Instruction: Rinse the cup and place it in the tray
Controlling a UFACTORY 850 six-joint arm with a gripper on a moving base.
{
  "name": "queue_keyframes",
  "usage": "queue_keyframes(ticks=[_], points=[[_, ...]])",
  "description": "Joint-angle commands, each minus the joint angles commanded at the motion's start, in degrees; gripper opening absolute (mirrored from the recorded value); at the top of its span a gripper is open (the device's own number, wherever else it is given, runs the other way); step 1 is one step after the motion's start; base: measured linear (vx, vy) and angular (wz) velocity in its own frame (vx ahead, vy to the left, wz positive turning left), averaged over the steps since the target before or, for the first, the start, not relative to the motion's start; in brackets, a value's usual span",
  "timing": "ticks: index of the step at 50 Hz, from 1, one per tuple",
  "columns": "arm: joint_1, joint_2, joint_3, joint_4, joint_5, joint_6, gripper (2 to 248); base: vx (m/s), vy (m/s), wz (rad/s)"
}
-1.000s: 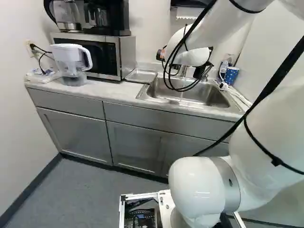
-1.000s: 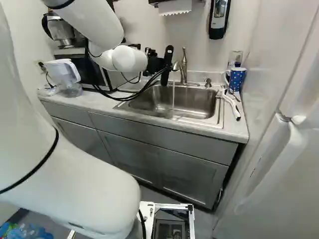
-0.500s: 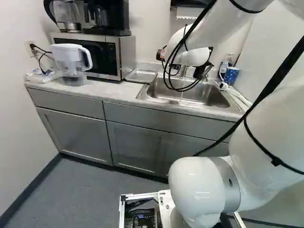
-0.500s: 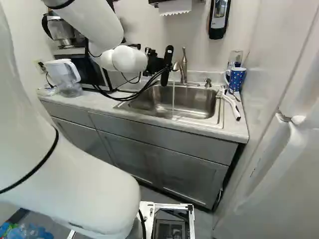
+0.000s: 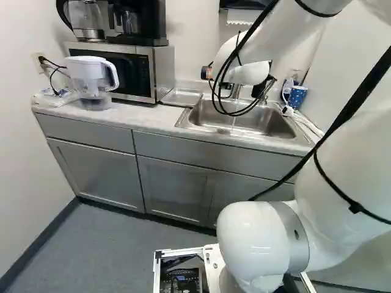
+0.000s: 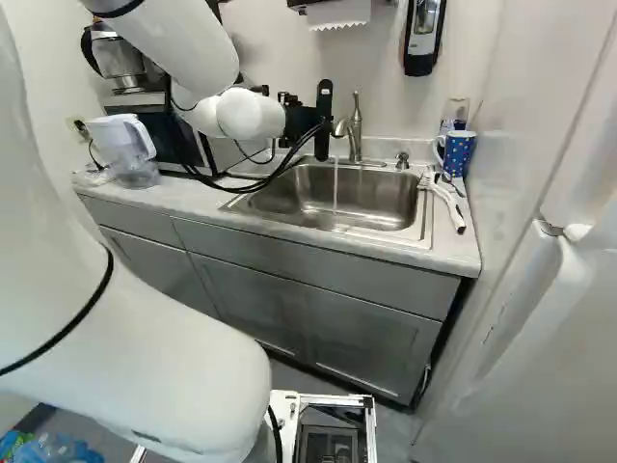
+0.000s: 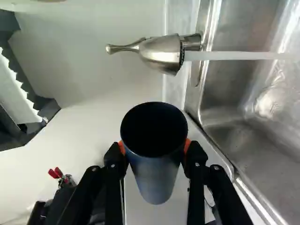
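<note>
While the sink spread below the gripper and to its right in the right base view, the microwave stood well to its left, the pitcher farther out. Close beside the gripper rose the faucet, in the way on that side, its water running; the blue mug sat well beyond. The dark cup was clasped between both fingers, its mouth facing the wrist camera. Only the left base view clearly showed the tray, left of the gripper.
</note>
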Motion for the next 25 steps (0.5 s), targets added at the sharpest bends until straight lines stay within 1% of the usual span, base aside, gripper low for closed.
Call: queue_keyframes(ticks=[25], points=[[0.0, 0.0, 0.0, 0.0, 0.0, -15.05, 125, 0.0, 0.0, 0.0]])
